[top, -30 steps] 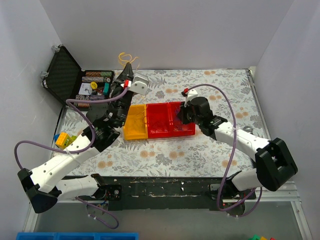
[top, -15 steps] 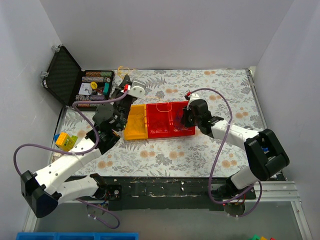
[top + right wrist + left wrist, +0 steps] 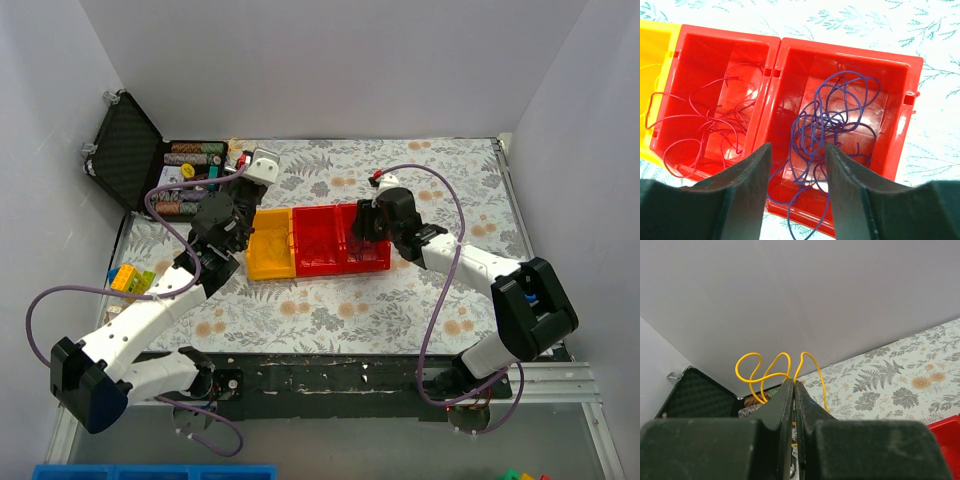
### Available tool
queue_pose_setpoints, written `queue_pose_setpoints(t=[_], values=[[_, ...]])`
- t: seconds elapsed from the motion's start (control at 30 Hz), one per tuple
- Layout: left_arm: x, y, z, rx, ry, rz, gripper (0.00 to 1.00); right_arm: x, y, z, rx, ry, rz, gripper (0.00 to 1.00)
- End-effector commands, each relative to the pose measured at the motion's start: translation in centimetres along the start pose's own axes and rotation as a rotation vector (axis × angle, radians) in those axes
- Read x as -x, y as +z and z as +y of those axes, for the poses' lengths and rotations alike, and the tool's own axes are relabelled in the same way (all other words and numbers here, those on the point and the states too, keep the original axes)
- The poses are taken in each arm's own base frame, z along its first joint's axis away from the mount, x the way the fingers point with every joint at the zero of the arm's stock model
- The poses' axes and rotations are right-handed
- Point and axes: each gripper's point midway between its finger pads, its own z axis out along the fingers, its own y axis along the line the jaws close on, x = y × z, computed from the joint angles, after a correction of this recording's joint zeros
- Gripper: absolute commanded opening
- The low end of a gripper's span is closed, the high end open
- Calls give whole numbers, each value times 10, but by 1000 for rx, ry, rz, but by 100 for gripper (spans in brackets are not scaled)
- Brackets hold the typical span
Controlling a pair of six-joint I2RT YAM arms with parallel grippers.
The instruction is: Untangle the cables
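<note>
My left arm reaches up toward ten o'clock of the table. Its wrist is raised and the left gripper (image 3: 793,385) points at the back wall. The fingers are pressed together on a thin yellow wire (image 3: 804,353), whose curls stand up above the fingertips in mid-air.

Just below that gripper, at ten o'clock, sits an open black foam-lined case (image 3: 125,140) with small items inside. A few coloured plastic blocks (image 3: 128,278) lie at eight o'clock.

In the middle of the floral-print tablecloth (image 3: 350,300) is a row of three plastic bins. The yellow bin (image 3: 268,262) is at nine o'clock of the row and holds a trace of yellow wire. The middle red bin (image 3: 722,60) holds loose thin red wires (image 3: 715,120). The right-hand red bin (image 3: 895,100) holds a knot of dark purple wires (image 3: 835,115), and one strand trails over its near rim.

My right arm bends in from four o'clock. The right gripper (image 3: 797,150) hangs above that last bin with its fingers apart, gripping nothing.

Plain white walls (image 3: 350,70) close in at nine, twelve and three o'clock. Bare cloth lies open at twelve and six o'clock of the bins.
</note>
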Motion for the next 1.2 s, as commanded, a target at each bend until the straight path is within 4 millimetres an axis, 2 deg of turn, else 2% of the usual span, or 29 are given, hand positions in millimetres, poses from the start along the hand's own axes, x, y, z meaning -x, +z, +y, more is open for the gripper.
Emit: queue_pose_setpoints(t=[0.0, 0.17, 0.37, 0.5, 0.67, 0.77, 0.9, 1.17], values=[[-19, -1, -10, -41, -18, 48, 0, 26, -6, 4, 2, 2, -67, 57], [-41, -7, -17, -59, -11, 95, 0, 35, -13, 6, 1, 6, -92, 62], [-41, -12, -12, -48, -19, 99, 0, 41, -20, 5, -3, 8, -113, 63], [-25, -11, -5, -38, -33, 56, 0, 40, -22, 5, -4, 11, -115, 63], [21, -3, 8, -33, -55, -59, 0, 32, -24, 2, -5, 20, -109, 63], [38, -1, 13, -41, -62, -93, 0, 31, -26, 1, -11, 26, -111, 63], [41, -5, 15, -50, -61, -96, 0, 32, -27, 0, -14, 26, -117, 63], [24, -15, 12, -60, -63, -59, 0, 30, -27, 0, -14, 27, -112, 63]])
